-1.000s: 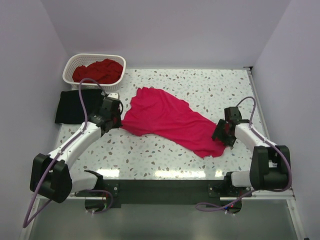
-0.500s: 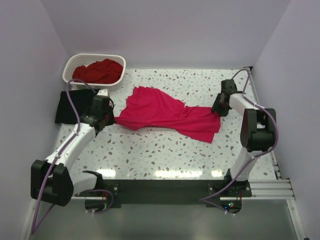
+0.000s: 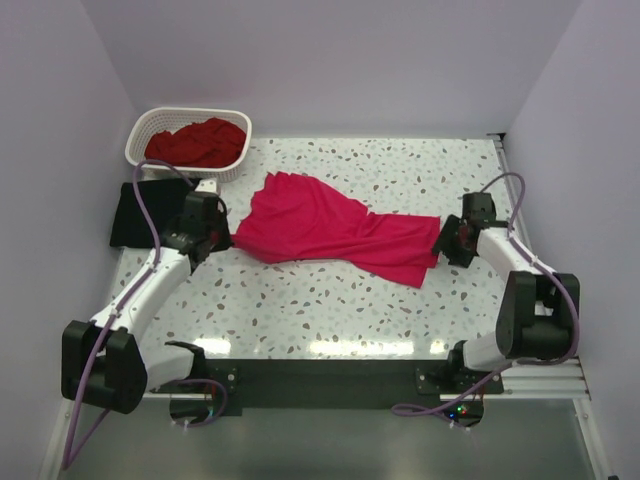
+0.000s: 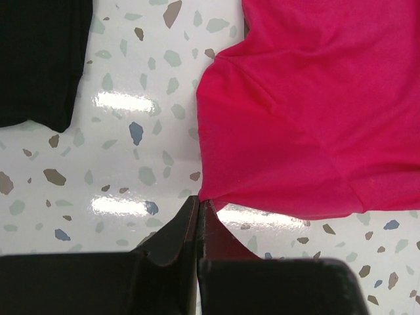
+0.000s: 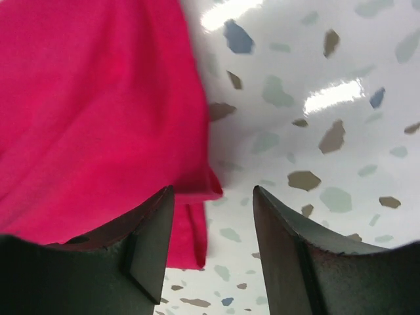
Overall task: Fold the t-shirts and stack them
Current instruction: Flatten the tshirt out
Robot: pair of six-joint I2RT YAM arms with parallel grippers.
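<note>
The bright pinkish-red t-shirt (image 3: 330, 235) lies stretched left to right across the middle of the table. My left gripper (image 3: 220, 241) is shut on its left corner; in the left wrist view the fabric (image 4: 315, 105) runs into the closed tips (image 4: 198, 201). My right gripper (image 3: 447, 240) stands open at the shirt's right end. In the right wrist view the hem (image 5: 92, 111) lies under the left finger, unclamped. The black t-shirt (image 3: 145, 212) lies at the table's left edge. The darker red t-shirt (image 3: 195, 143) is bunched in the basket.
The white lattice basket (image 3: 138, 130) stands at the back left corner. Speckled tabletop (image 3: 330, 310) shows in front of the shirt and behind it. Side walls close in on the left and right.
The right gripper swung to the back right, drawing the shirt out flatter, then came a little nearer with its jaws now apart. The left gripper shifted slightly left, still shut on the corner.
</note>
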